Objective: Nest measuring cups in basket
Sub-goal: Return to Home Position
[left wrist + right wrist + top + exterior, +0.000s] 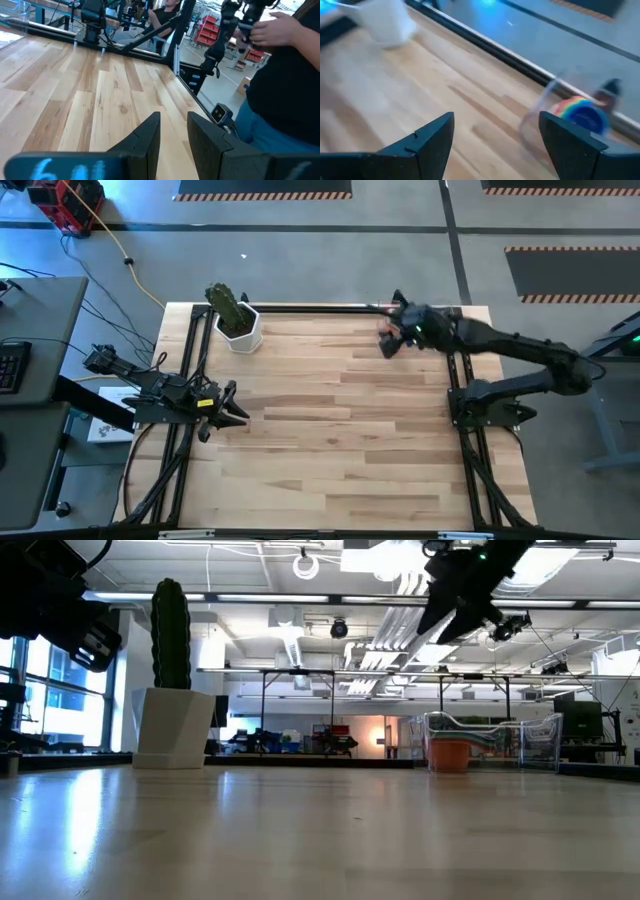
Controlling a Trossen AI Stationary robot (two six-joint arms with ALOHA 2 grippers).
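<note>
Cups (580,114) sit nested inside the basket (540,735) near the table's (330,460) far right corner (left gripper (174,116) waits parted, left edge); right gripper (496,117), open and empty, need only withdraw.

A white angular plant pot (243,335) holding a green cactus (226,302) stands near one corner of the light wooden table (330,430).

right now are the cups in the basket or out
In: the low view shows the nested cups inside the clear basket; right gripper open above it.
</note>
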